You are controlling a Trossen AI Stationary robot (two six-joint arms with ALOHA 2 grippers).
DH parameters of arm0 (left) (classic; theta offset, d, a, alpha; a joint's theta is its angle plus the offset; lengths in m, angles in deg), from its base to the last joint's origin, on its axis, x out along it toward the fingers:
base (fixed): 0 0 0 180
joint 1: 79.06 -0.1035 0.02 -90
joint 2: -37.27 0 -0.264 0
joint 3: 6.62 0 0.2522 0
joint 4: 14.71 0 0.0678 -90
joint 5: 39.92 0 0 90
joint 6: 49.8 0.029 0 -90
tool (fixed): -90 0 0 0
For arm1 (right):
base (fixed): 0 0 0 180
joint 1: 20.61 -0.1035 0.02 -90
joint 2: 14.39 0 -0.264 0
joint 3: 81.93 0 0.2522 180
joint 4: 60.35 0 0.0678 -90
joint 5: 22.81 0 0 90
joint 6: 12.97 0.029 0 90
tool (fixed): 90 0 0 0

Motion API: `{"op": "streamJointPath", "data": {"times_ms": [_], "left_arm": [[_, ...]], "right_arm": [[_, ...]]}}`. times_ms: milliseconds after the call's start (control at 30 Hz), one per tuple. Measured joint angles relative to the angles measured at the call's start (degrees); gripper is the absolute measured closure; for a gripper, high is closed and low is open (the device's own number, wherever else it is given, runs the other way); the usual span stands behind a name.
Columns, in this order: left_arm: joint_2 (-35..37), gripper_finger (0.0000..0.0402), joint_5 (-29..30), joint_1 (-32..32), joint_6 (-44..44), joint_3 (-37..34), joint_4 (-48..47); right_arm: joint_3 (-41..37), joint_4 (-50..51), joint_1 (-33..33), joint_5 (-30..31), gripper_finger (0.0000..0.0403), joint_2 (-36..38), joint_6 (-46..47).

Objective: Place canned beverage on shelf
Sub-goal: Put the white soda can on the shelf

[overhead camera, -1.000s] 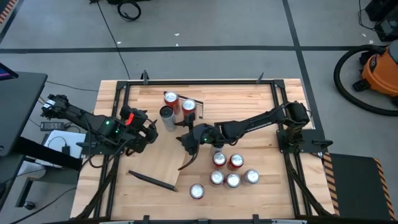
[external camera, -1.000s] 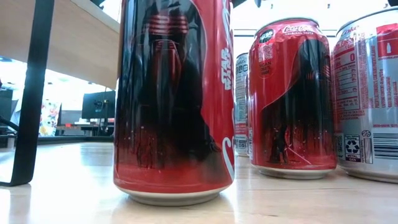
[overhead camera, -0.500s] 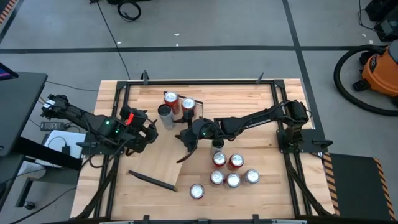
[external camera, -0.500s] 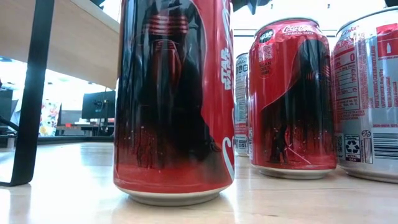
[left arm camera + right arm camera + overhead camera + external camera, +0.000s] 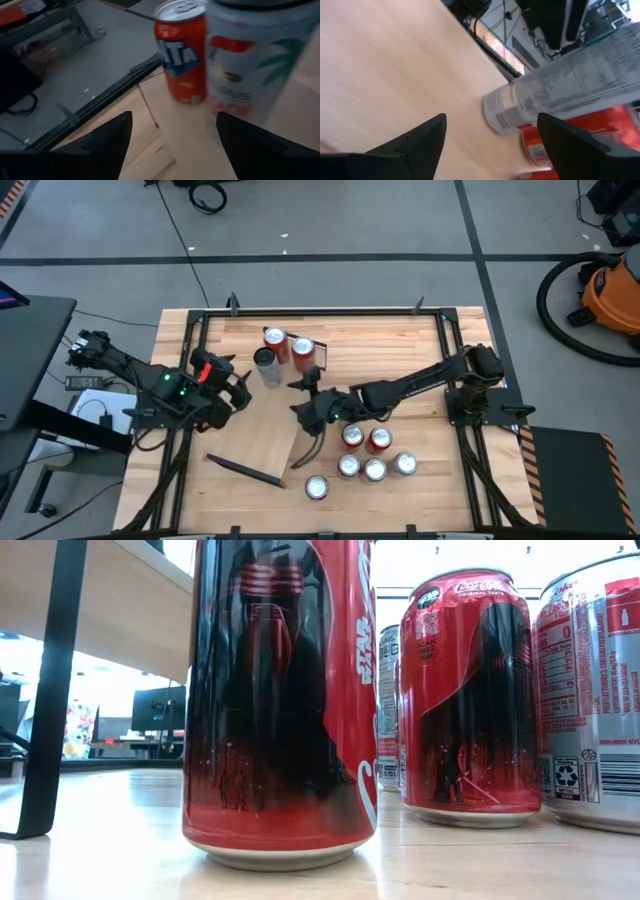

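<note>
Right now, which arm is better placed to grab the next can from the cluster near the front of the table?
The right. Its open gripper sits right beside the can cluster, while the left gripper, also open, waits across the shelf near the three shelved cans.

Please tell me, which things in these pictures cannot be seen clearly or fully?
- Low view: the nearest red can is cut off by the top edge and hides what stands behind it.
- Left wrist view: the pale can is blurred, its label unreadable.
- High view: the shelf is partly hidden under the right gripper.
</note>
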Motion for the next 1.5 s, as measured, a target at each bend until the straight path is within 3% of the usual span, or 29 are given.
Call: {"op": "streamJointPath", "data": {"times_ms": [200, 433, 567, 700, 1100, 1500], "left_arm": [[0.46, 0.01, 3.35, 4.56, -0.86, 0.28, -0.46], [0.62, 0.01, -1.28, 7.25, -2.06, 0.3, -0.58], [0.49, 0.01, -5.56, 8.31, -4.03, 0.3, -0.68], [-0.69, 0.01, -6.27, 10.02, -4.35, 0.3, -0.6], [-2.15, 0.01, -6.27, 12.24, -4.34, 0.27, -0.07], [-2.15, 0.01, -6.23, 12.2, -4.24, 0.27, 0.12]], "right_arm": [[0.0, 11.18, -2.93, 2.56, 0.0081, 5.25, 6.03], [0.0, 29.11, -2.57, -4.82, 0.008, 11.33, 23.15], [0.0, 36.26, -1.44, -10.38, 0.008, 13.91, 31.81], [0.0, 41.41, -0.91, -12.66, 0.008, 14.22, 38.69], [-5.76, 42.16, -0.91, -14.41, 0.008, 14.22, 52.46], [-9.22, 40.14, 0.22, -16.31, 0.0093, 14.33, 50.09]]}}
